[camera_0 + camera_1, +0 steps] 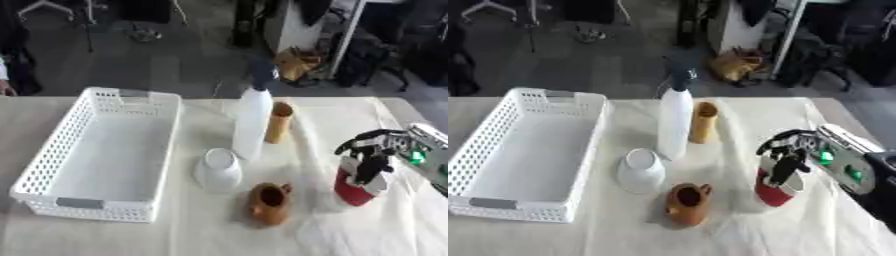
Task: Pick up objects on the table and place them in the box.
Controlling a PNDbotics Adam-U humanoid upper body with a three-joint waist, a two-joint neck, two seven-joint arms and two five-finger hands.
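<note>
The white perforated box [105,150] stands at the left of the cloth-covered worktop [367,235] and its interior shows nothing inside it, so no object has yet been delivered. Five objects remain out on the worktop: a tall white spray bottle [253,122] with a dark head, standing upright near the centre; a tan cylindrical cup [279,122] just beside it on its right; a white bowl [218,170] in front of the bottle, which appears to be upturned or tilted; a brown jug-like vessel [269,202] lying nearest the front edge; and a red cup [773,192] well apart from the box on the right side. The right hand [787,152] comes in from the right edge and is set over the top of the red cup, its dark fingers [783,172] curled downward onto the cup's rim (whether they actually close on the wall or merely rest against it cannot be told from either view). The cup's base looks to be on or very close to the cloth; a lift is not evident. The left hand does not appear in either view. Judgement: the task stands at its opening stage, with the first grasp in hand on the red cup. The carry across the worktop to the box remains, followed by the four other objects.
</note>
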